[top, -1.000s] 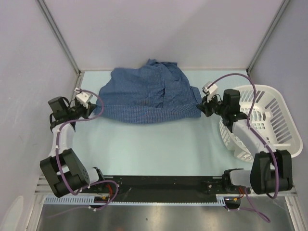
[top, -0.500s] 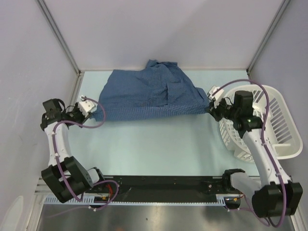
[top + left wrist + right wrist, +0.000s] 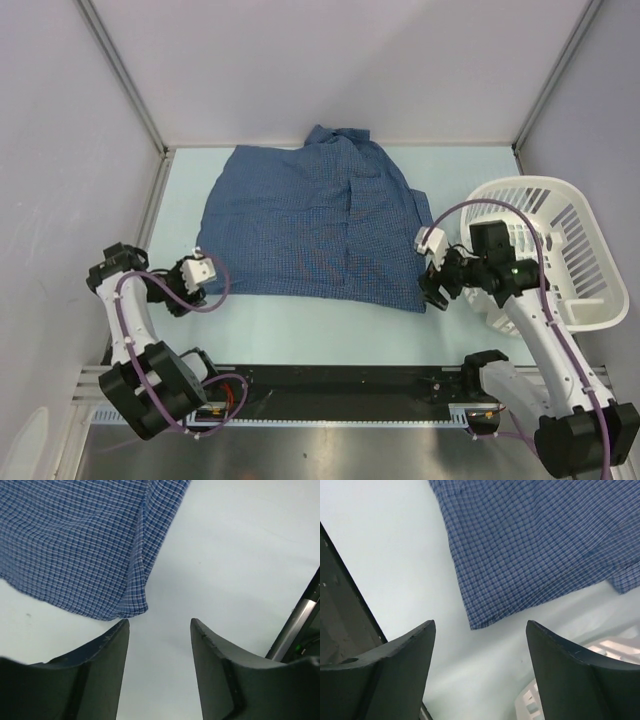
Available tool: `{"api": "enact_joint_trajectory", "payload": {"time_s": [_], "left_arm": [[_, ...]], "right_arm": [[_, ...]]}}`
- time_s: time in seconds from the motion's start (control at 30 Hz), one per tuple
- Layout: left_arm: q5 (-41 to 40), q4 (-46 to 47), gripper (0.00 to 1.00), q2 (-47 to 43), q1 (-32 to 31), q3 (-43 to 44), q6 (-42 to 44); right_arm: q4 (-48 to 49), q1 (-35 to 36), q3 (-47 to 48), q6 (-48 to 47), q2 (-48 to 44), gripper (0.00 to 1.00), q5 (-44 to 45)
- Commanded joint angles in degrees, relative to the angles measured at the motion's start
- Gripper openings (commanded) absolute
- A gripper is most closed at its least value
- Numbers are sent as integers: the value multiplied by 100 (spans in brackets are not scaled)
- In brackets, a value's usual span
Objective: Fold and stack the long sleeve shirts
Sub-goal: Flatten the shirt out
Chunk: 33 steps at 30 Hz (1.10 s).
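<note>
A medium-blue, fine-checked long sleeve shirt (image 3: 310,220) lies spread out nearly flat in the upper middle of the overhead view, collar towards the top of the frame and hem towards the bottom, on a pale mint-green table (image 3: 300,320). Only this one shirt is visible. At its lower left corner sits the left gripper (image 3: 198,274); its wrist view shows the dark fingers parted with only bare table between them, the shirt corner (image 3: 135,610) just beyond the tips. At the lower right corner sits the right gripper (image 3: 432,293), its fingers spread wider and likewise holding nothing, with that hem corner (image 3: 480,622) on the table ahead. A white plastic slatted laundry basket (image 3: 520,185) stands at the right edge of the frame, just beside the right arm. The laying-out step appears done and no fold has begun. The next move likely calls for each gripper to pinch a side edge or sleeve and bring it over the shirt's middle, keeping the cloth smooth.
</note>
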Motion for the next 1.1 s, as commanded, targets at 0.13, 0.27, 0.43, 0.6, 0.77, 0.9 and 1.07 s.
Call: {"api": "enact_joint_trajectory", "payload": {"time_s": [0.13,0.27,0.43,0.6,0.77,0.9,1.07], "left_arm": [[-220,1010,71,654,-1231,292,-1817],[-439,1559,70,1146,-1801,327,-2574],[-1045,2253,69,1517,-2163,204,-2821],[-1336,2649,67,1832,-2225,257,-3014],[-1494,2737,62,2026,-2330,345,-3138],[-1679,2737,61,2185,-2409,213,-2971],[-1846,2746,41,2308,-2453,108,-2848]], "right_arm": [[1223,115,438,1306,1482,72,-136],[1549,115,411,1526,1912,71,-47],[2006,-16,428,1912,2650,65,31],[2226,-228,1076,2439,3511,60,128],[2560,-447,1762,3142,4433,59,207],[2640,-492,2352,3372,5102,59,286],[2639,-483,2994,3486,5753,58,278]]}}
